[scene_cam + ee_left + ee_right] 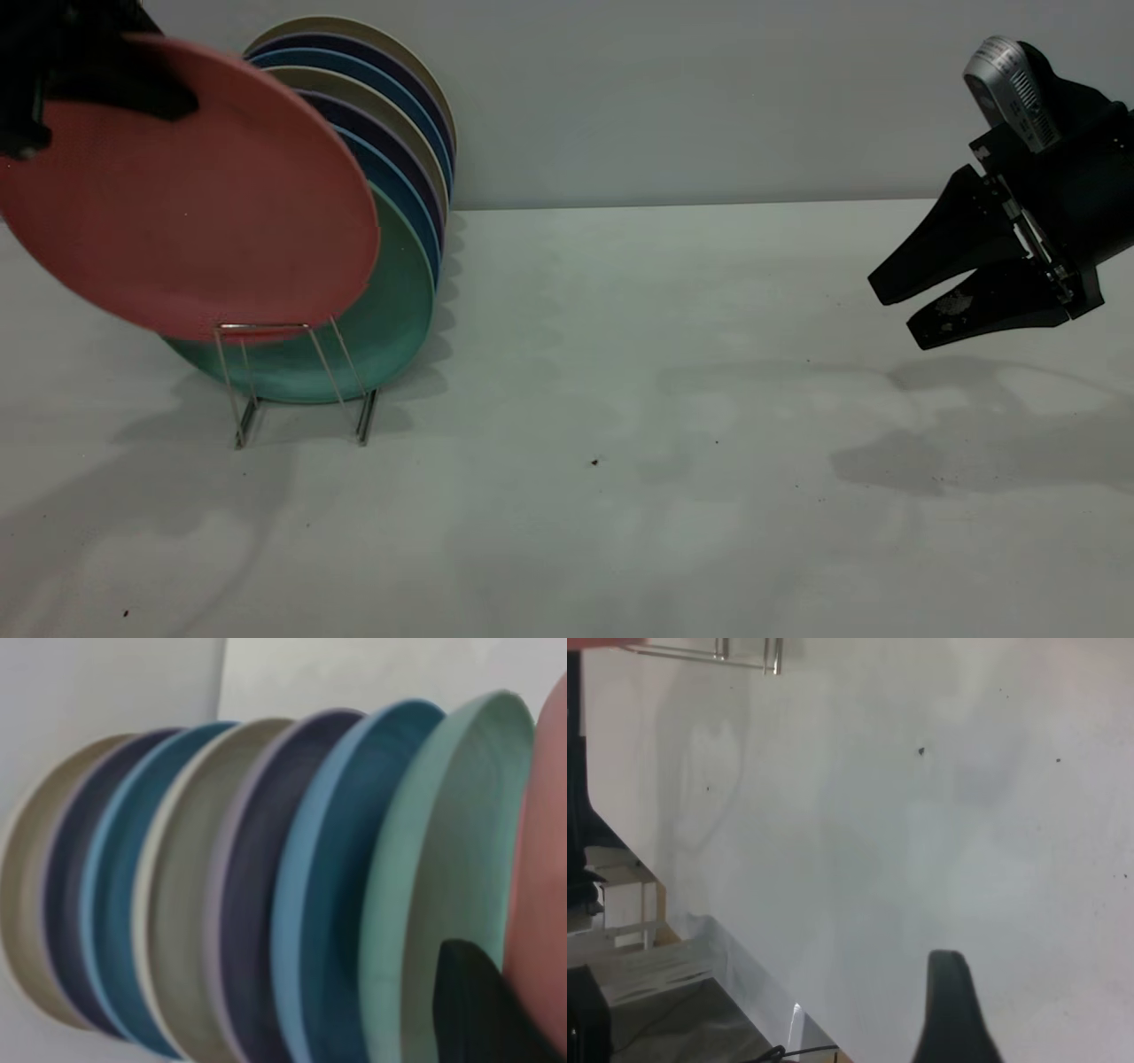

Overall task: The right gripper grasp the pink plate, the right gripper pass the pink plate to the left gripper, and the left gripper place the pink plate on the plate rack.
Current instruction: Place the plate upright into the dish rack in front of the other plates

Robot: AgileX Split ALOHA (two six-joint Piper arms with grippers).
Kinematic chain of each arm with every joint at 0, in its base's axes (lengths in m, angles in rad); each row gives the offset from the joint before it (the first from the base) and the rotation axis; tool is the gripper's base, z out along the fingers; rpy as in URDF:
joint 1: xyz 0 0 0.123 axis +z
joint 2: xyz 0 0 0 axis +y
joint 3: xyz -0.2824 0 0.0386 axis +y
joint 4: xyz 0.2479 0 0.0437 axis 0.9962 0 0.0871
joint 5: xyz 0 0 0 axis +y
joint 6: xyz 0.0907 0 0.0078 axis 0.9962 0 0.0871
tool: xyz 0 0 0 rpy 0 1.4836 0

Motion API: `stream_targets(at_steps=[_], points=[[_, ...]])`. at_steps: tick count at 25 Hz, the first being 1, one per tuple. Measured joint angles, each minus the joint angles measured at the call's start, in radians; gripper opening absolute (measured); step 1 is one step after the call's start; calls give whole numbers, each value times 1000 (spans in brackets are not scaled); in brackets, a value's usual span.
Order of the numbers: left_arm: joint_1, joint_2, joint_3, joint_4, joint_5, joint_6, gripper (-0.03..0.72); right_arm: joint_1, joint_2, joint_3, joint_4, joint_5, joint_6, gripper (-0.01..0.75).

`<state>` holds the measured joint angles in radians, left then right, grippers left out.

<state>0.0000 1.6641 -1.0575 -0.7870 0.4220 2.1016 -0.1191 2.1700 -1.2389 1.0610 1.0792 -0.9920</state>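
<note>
My left gripper clamps the pink plate, tilted above the plate rack. My right gripper hangs open and empty over the white table, beneath a pale grey wall.

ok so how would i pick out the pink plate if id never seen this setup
Start at the plate rack, the wire stand at the exterior view's left, with a row of upright plates in it. The pink plate is in front of that row, tilted, and the left gripper grips its upper edge. It is the only salmon-pink plate; the teal-green plate just behind it and the rest are blue, navy or beige.
</note>
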Motion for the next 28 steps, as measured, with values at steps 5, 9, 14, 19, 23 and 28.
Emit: stream_targets(at_steps=[5, 9, 14, 19, 23, 28], points=[[0, 50, 0, 13, -30, 0, 118, 0, 0, 0, 0, 1, 0, 531], [0, 87, -2, 14, -49, 0, 118, 0, 0, 0, 0, 1, 0, 531], [0, 134, -5, 0, -58, 0, 118, 0, 0, 0, 0, 1, 0, 531], [0, 139, -6, -56, -61, 0, 118, 0, 0, 0, 0, 1, 0, 531], [0, 139, -6, -62, -62, 0, 117, 0, 0, 0, 0, 0, 0, 531], [0, 139, -6, -65, -57, 0, 117, 0, 0, 0, 0, -1, 0, 531]])
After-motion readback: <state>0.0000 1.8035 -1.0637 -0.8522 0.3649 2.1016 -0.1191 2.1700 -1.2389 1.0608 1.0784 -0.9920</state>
